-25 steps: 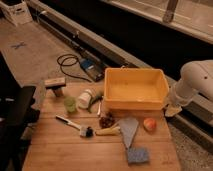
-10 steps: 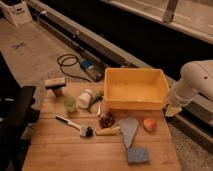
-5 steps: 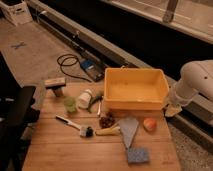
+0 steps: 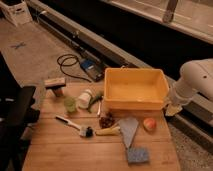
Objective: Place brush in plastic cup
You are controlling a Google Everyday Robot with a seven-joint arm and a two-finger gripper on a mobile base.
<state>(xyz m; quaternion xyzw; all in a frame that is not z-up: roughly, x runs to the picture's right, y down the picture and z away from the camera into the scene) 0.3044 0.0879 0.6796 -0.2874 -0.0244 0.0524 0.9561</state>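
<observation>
The brush [image 4: 74,125] lies flat on the wooden table [image 4: 55,150], left of centre, its thin pale handle pointing to the upper left and its dark bristle head at the lower right. The plastic cup [image 4: 70,104], small and light green, stands upright just behind the brush handle. My white arm [image 4: 192,80] comes in from the right, beyond the table's right edge. My gripper [image 4: 169,109] hangs well above the table beside the yellow tub's right end, far from both brush and cup.
A big yellow tub [image 4: 135,89] stands at the back right. A white round container [image 4: 85,98] lies beside the cup, and a tan-topped block [image 4: 55,85] stands at the back left. A yellow piece [image 4: 107,131], grey cloth [image 4: 129,131], peach-coloured fruit [image 4: 149,124] and blue sponge [image 4: 137,155] lie in front. A black chair [image 4: 15,117] stands at the left.
</observation>
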